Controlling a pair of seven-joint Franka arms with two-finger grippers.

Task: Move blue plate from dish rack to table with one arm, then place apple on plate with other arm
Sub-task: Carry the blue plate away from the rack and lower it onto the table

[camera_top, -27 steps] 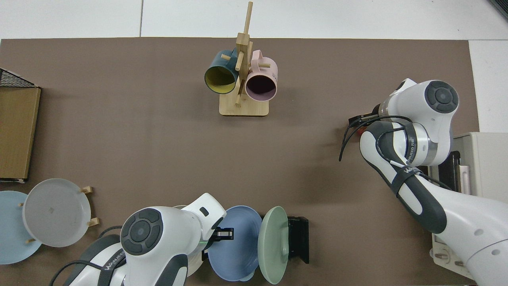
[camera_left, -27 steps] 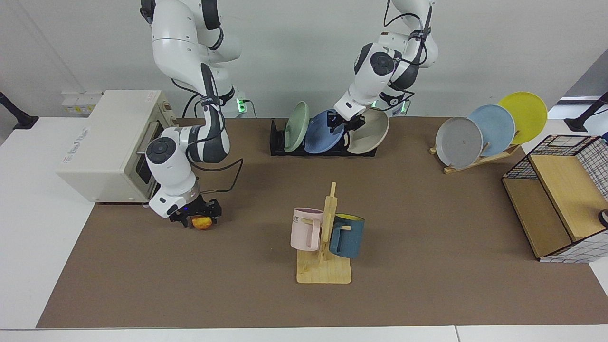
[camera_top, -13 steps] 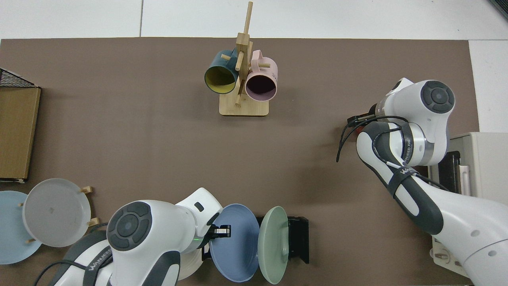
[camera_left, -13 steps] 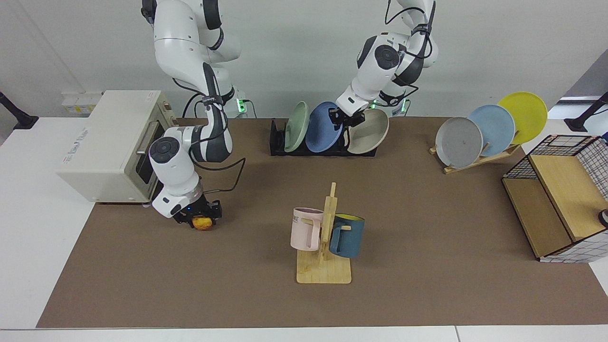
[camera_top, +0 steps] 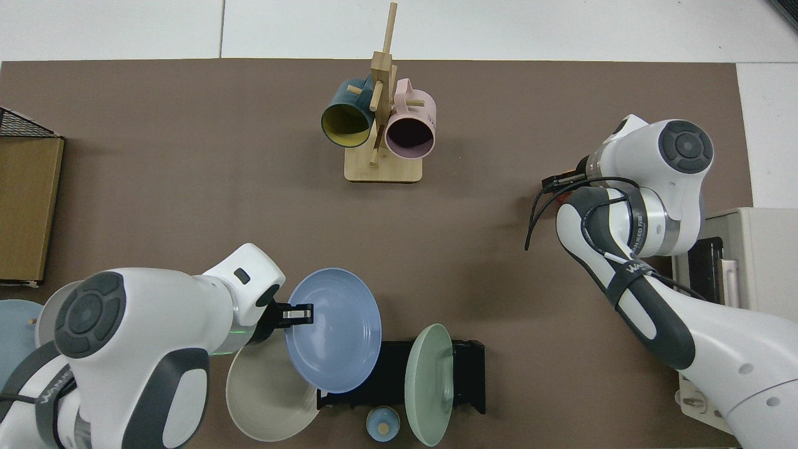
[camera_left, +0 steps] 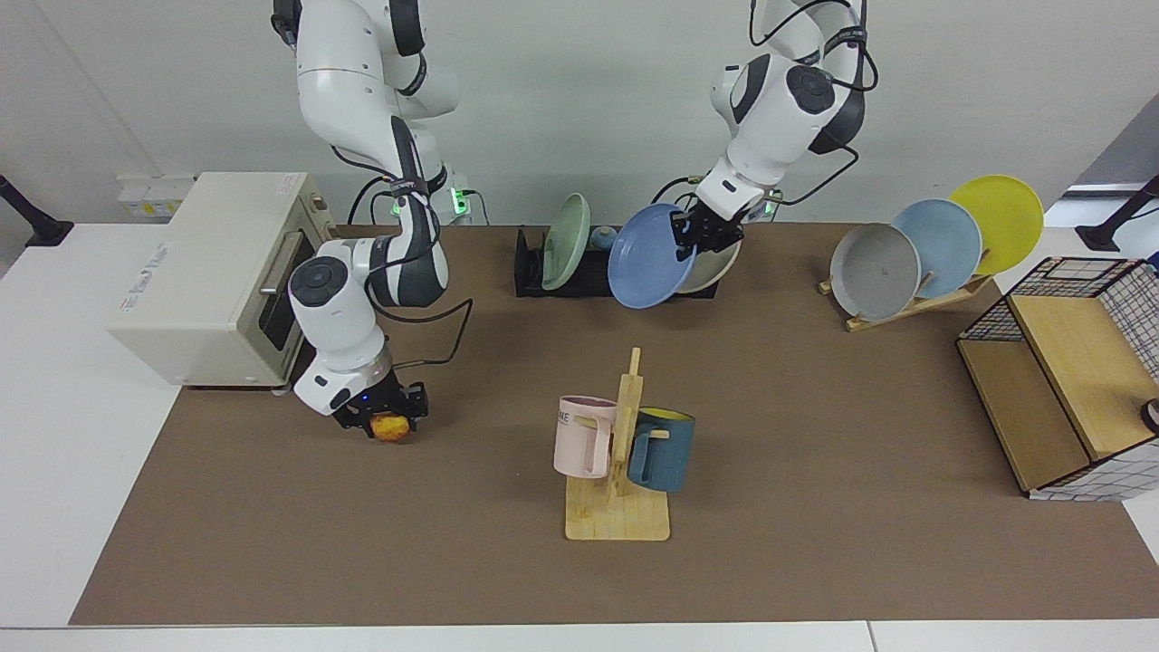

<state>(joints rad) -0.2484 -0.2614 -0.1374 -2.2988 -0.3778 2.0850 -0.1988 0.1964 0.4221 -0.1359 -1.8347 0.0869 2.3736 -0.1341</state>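
Blue plate point(camera_left: 650, 257): facing view, held clear of dish rack point(camera_left: 579, 272), rim clamped by left gripper point(camera_left: 695, 232); apple point(camera_left: 390, 426) pinched by right gripper point(camera_left: 385, 418), apparently not raised. Top view: set-down on wooden plate rack is called for next

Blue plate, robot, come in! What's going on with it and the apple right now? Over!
Left gripper shut on blue plate, lifted clear of dish rack. Right gripper shut on apple, low over table. Mug stand mid-table.

The pink mug point(camera_left: 584, 436) reads "ME"; an arm's strap point(camera_top: 631, 269) reads "WANFEED".
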